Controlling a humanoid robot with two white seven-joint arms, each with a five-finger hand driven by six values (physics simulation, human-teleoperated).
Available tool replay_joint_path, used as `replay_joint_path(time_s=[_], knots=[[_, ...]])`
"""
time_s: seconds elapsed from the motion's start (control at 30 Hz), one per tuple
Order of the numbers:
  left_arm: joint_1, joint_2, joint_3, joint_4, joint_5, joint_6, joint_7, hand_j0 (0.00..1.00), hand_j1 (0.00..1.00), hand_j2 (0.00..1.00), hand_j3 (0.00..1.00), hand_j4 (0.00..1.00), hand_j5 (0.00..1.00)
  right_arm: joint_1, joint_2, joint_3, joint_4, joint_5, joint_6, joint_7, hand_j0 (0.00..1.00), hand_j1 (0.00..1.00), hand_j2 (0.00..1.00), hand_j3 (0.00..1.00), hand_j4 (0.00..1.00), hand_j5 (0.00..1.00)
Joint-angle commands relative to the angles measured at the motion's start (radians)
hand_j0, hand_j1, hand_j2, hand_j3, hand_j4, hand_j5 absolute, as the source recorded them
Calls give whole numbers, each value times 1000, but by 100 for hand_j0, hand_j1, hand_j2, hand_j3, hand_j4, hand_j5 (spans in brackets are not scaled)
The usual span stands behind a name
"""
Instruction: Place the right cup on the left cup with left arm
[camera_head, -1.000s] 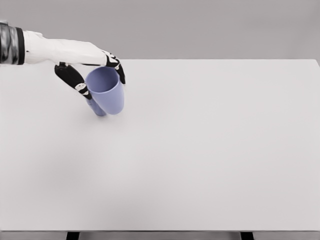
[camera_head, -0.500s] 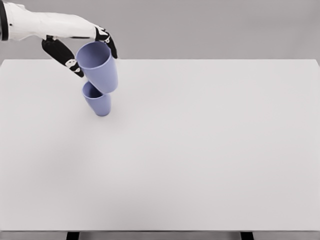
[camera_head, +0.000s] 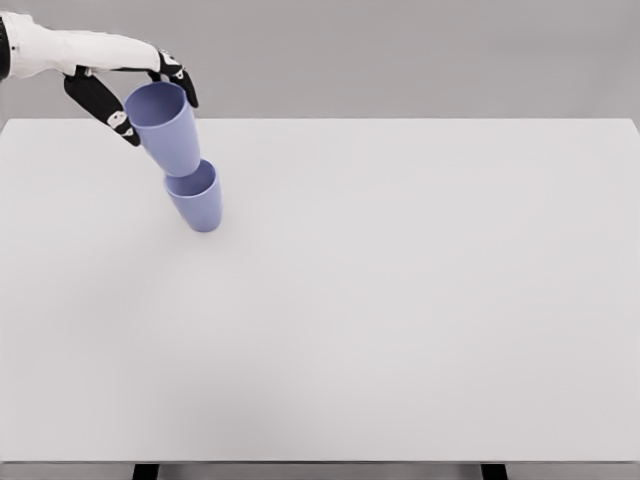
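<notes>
Held cup (camera_head: 165, 127) in left hand (camera_head: 125, 88), unmarked, above table cup (camera_head: 198, 205)

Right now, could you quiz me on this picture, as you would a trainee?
1. True or false: the left hand grips the upper cup.
2. What colour is the lower cup?
3. Where does the lower cup stand? A) on the white table B) on the floor C) in a box

Key:
1. True.
2. Blue-violet, like the upper cup.
3. A.
</notes>
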Motion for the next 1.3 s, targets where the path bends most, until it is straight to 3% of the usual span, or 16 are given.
replay_joint_path(time_s=[0.0,0.3,1.27], knots=[[0,-17,-2,36,-2,1,0,65,65,65,65,65,65,0,0,0,0,1,-1,0,100,100,100,100,100,100],[34,-80,9,100,-23,-2,0,65,65,65,65,65,65,0,0,0,0,1,-1,0,100,100,100,100,100,100],[51,-77,14,102,-23,-26,0,65,65,65,65,65,65,0,0,0,0,1,-1,0,100,100,100,100,100,100]])
